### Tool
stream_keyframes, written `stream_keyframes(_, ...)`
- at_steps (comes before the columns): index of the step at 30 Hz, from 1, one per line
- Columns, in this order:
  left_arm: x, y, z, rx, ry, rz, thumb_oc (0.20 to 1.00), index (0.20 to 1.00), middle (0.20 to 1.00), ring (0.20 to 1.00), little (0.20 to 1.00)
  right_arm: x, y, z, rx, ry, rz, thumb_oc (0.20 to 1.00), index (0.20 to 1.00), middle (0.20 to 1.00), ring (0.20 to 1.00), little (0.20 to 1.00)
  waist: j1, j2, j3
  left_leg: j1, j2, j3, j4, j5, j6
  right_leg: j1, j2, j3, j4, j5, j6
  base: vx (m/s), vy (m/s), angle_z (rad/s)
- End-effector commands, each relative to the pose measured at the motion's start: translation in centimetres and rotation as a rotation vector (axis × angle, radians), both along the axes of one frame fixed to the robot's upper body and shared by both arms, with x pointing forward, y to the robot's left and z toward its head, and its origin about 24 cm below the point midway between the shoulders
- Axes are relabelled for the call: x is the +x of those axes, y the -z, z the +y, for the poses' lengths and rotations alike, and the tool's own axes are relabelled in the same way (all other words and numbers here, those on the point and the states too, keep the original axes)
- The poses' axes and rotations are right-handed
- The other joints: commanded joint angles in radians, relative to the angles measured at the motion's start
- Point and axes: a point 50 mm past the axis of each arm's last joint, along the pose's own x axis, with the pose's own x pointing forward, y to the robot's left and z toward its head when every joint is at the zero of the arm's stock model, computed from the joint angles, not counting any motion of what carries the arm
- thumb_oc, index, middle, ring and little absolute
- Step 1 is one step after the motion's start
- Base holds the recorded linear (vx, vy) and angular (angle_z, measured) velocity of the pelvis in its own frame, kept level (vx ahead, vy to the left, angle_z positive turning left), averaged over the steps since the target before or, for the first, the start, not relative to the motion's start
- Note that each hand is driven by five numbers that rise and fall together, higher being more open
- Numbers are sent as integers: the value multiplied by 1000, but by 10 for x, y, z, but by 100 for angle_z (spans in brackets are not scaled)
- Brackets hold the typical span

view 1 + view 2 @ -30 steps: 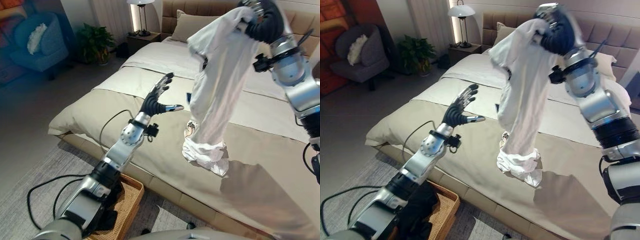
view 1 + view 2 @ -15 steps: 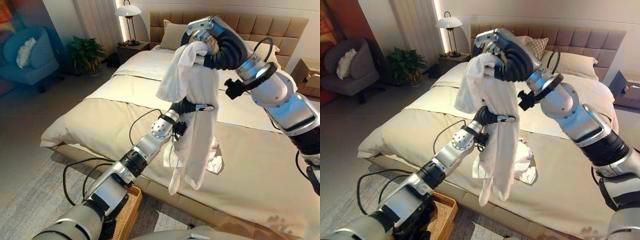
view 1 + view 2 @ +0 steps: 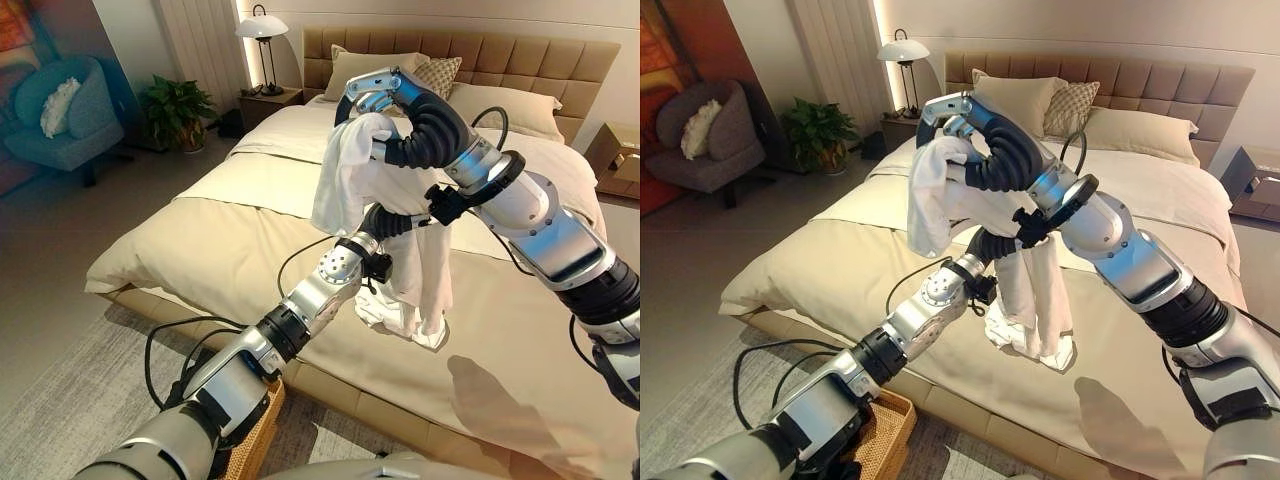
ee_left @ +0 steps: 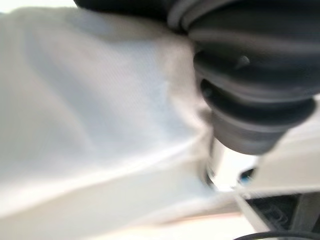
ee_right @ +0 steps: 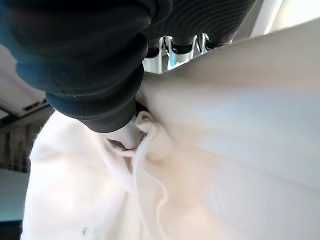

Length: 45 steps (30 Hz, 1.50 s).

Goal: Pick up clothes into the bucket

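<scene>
Right hand (image 3: 372, 108) grips the white garment (image 3: 352, 175) top centre, hem trailing on the bed (image 3: 230, 235). Left hand (image 3: 390, 220) is buried in cloth, fingers unclear. The wicker bucket (image 3: 262, 420), bottom left, gets it next.

Bedroom. A bed (image 3: 230, 240) with beige covers fills the centre and right of the frame, its tufted tan headboard (image 3: 520, 60) against the back wall at the top. Pillows (image 3: 505, 100) rest against it. Upper left: lit lamp (image 3: 262, 28) on a nightstand (image 3: 272, 98), potted plant (image 3: 178, 105), armchair (image 3: 62, 115) with a cushion. Grey rug (image 3: 70, 400) lower left.
</scene>
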Motion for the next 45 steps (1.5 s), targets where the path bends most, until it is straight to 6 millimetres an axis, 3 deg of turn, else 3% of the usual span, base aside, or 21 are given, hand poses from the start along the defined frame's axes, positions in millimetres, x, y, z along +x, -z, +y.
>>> stream_keyframes(1,-4,-18,-5,-82,59,-35,200,200,200,200,200,-13,-23,-5,135,-50,-101,1000,1000,1000,1000,1000,45,-61,-25,-39,-41,5,142,-135,25,-24,-46,-28,90,-23,34,0,0,0)
stream_keyframes(7,-3,-9,58,-40,-48,-84,200,200,200,200,200,-8,-3,-48,184,136,-55,1000,1000,1000,1000,1000,62,-61,-21,-50,-44,4,152,-134,27,-28,-50,-32,93,-22,33,0,0,0)
stream_keyframes(11,-10,5,102,16,-139,-94,200,200,200,200,200,-6,22,-82,243,271,36,1000,1000,1000,1000,1000,78,-61,-19,-47,-44,-2,159,-148,26,-21,-49,-38,95,-36,32,9,-6,2)
stream_keyframes(13,-15,7,132,80,-205,-133,200,200,200,200,200,-6,37,-102,288,351,82,1000,1000,1000,1000,1000,84,-60,-19,-47,-43,-3,161,-150,26,-21,-48,-39,96,-40,31,46,-17,1)
stream_keyframes(14,-23,14,157,124,-265,-140,200,200,200,200,200,-8,50,-114,320,402,125,1000,1000,1000,1000,1000,92,-59,-17,-47,-44,-5,162,-152,27,-19,-49,-41,97,-42,31,60,-13,5)
stream_keyframes(15,-24,14,158,126,-265,-138,200,200,200,200,200,-8,51,-114,320,402,128,1000,1000,1000,1000,1000,92,-60,-18,-46,-44,-5,162,-153,26,-18,-49,-41,97,-43,31,-1,-7,5)
stream_keyframes(21,-53,27,243,364,-514,-155,200,200,200,200,200,-16,106,-157,368,629,301,1000,1000,1000,1000,1000,115,-53,-5,-54,-50,-13,175,-161,28,-19,-51,-45,99,-47,29,20,1,7)
stream_keyframes(22,-60,33,263,426,-587,-137,200,200,200,200,200,-20,130,-166,389,691,383,1000,1000,1000,1000,1000,120,-52,3,-61,-52,-16,182,-161,28,-22,-52,-47,101,-49,28,1,11,8)
stream_keyframes(23,-60,33,263,427,-588,-137,200,200,200,200,200,-20,130,-166,389,690,385,1000,1000,1000,1000,1000,119,-52,2,-62,-52,-17,183,-162,28,-23,-52,-48,101,-50,28,-3,10,7)
stream_keyframes(24,-65,37,275,461,-631,-123,200,200,200,200,200,-23,150,-174,400,744,453,1000,1000,1000,1000,1000,123,-52,10,-70,-55,-21,189,-162,28,-27,-53,-49,104,-51,27,-13,10,6)
stream_keyframes(29,-76,46,311,587,-798,-97,200,200,200,200,200,-33,209,-187,425,882,652,1000,1000,1000,1000,1000,133,-49,57,-118,-62,-37,216,-160,30,-63,-57,-61,128,-54,24,-63,23,15)
stream_keyframes(30,-78,47,318,606,-854,-100,200,200,200,200,200,-38,240,-189,449,941,767,1000,1000,1000,1000,1000,137,-49,84,-141,-65,-40,226,-157,31,-84,-57,-62,135,-50,23,-87,29,13)
stream_keyframes(31,-78,46,318,607,-855,-101,200,200,200,200,200,-38,240,-189,449,939,766,1000,1000,1000,1000,1000,136,-50,83,-143,-65,-40,227,-157,32,-86,-57,-62,137,-51,23,-104,30,18)
stream_keyframes(32,-77,46,321,605,-885,-102,200,200,200,200,200,-40,254,-188,427,961,818,1000,1000,1000,1000,1000,139,-49,97,-157,-66,-43,234,-156,32,-100,-58,-62,143,-49,23,-81,21,13)
stream_keyframes(33,-78,44,325,607,-912,-108,200,200,200,200,200,-44,270,-187,420,992,875,1000,1000,1000,1000,1000,141,-49,113,-175,-66,-45,244,-155,33,-118,-58,-62,152,-47,22,-180,38,9)
stream_keyframes(34,-78,43,330,608,-958,-110,200,200,200,200,200,-53,299,-184,378,1044,990,1000,1000,1000,1000,1000,148,-50,148,-209,-68,-50,259,-152,35,-150,-58,-62,166,-41,21,-186,42,4)
stream_keyframes(36,-76,43,332,610,-986,-117,200,200,200,200,200,-55,308,-180,348,1054,1016,1000,1000,1000,1000,1000,149,-51,162,-231,-70,-49,272,-151,35,-168,-58,-61,173,-39,20,-113,28,0)
stream_keyframes(38,-73,41,335,621,-1021,-131,200,200,200,200,200,-64,329,-177,264,1094,1095,1000,1000,1000,1000,1000,150,-54,196,-269,-68,-49,296,-151,36,-204,-57,-54,185,-33,18,-111,26,-1)
stream_keyframes(42,-59,36,340,614,-1123,-149,200,200,200,200,200,-93,369,-171,150,1161,1267,1000,1000,1000,1000,1000,146,-78,272,-381,-53,-55,387,-158,30,-298,-57,-42,229,-24,10,-116,16,-1)
stream_keyframes(45,-53,27,345,647,-1174,-183,200,200,200,200,200,-102,377,-168,108,1168,1295,1000,1000,1000,1000,1000,140,-93,298,-434,-46,-63,433,-167,28,-344,-57,-38,255,-28,7,-73,-4,3)
